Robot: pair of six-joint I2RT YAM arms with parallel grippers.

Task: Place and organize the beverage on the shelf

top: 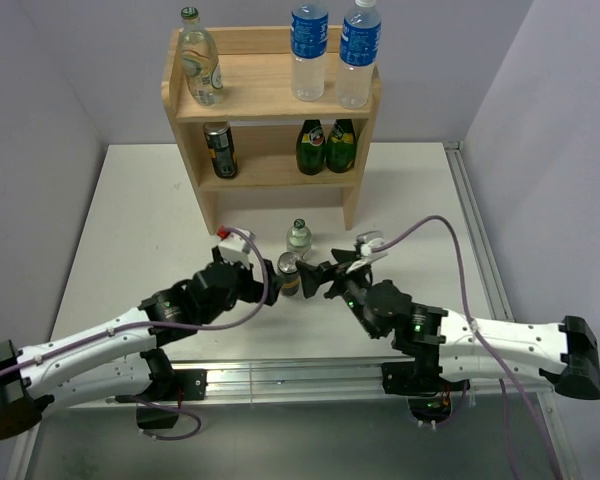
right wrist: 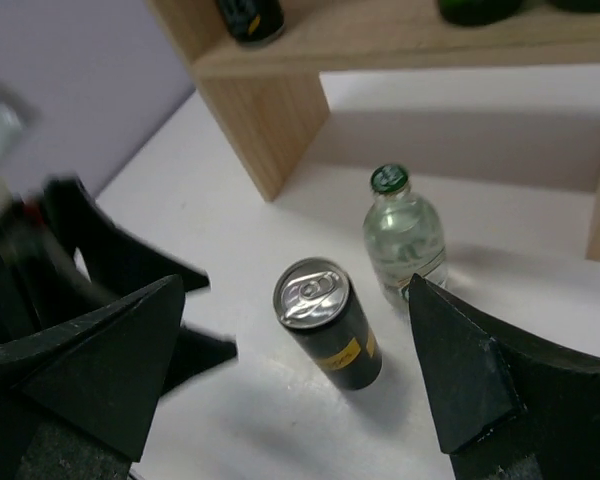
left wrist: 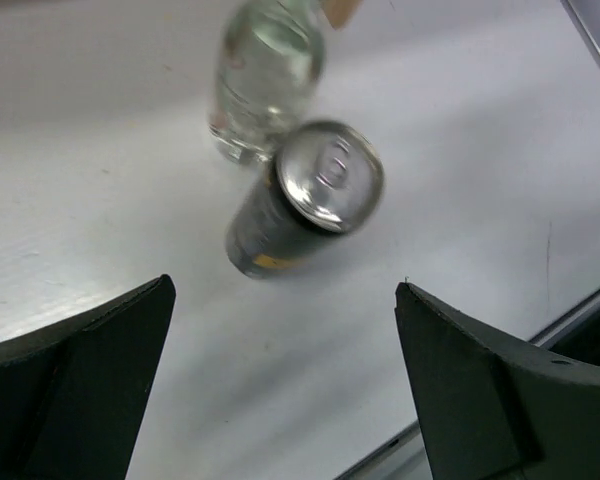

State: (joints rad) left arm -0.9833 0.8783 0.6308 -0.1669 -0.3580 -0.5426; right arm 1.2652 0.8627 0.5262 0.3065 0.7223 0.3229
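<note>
A dark can with a silver top stands upright on the white table in front of the shelf. A clear glass green-capped bottle stands just behind it. My left gripper is open just left of the can, and my right gripper is open just right of it. In the left wrist view the can and bottle lie beyond the open left gripper. In the right wrist view the can shows between the wide fingers of the right gripper, with the bottle by the right fingertip.
The shelf's top tier holds a clear glass bottle at left and two blue-labelled water bottles at right. Its lower tier holds a dark can and two dark green bottles. A metal rail runs along the near table edge.
</note>
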